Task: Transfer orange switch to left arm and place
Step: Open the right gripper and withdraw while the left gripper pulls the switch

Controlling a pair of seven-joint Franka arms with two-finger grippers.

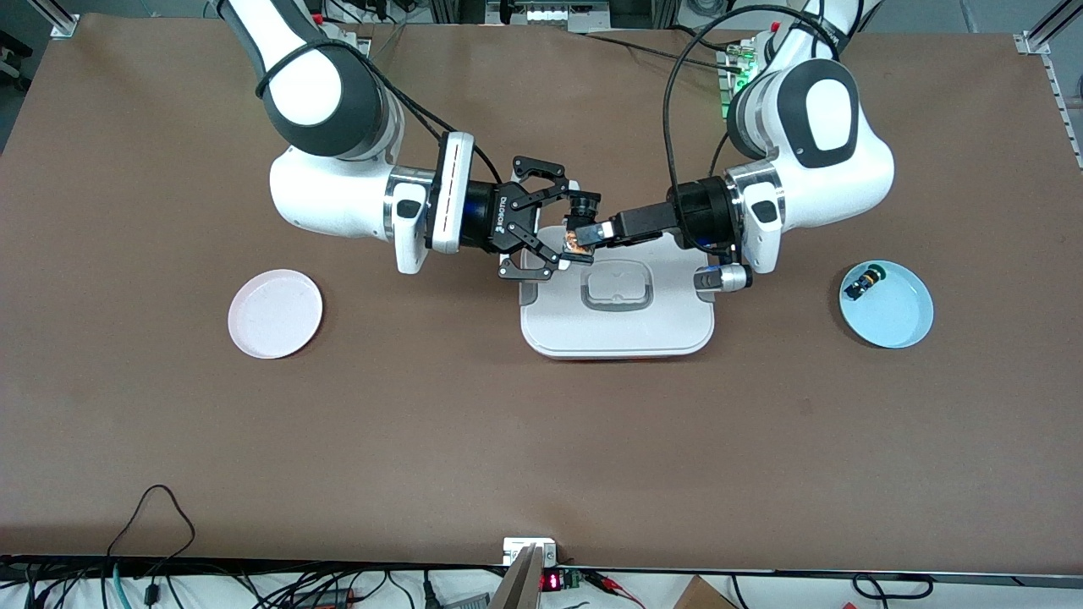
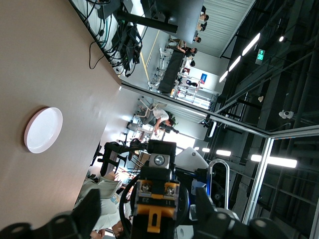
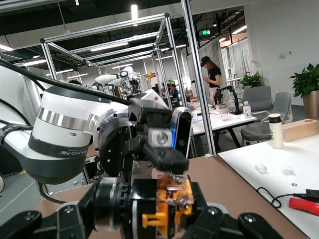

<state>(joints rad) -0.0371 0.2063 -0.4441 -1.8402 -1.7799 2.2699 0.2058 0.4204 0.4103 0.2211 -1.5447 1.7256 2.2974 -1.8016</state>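
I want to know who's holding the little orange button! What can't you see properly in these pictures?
- Front view: the orange switch is tiny between the left tool and right tool; which one grips it cannot be told.
- Wrist views: its orange cap is hidden by its body.
- Front view: the box is partly covered by both tools.

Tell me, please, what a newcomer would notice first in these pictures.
The two white arms meet above the large white plastic box at the table's middle: the left end effector holds the tiny black switch with orange parts, while the right end effector is spread open around it. A pale pink round plate lies toward the right arm's end, and a light blue plate with a small green-capped switch toward the left arm's.
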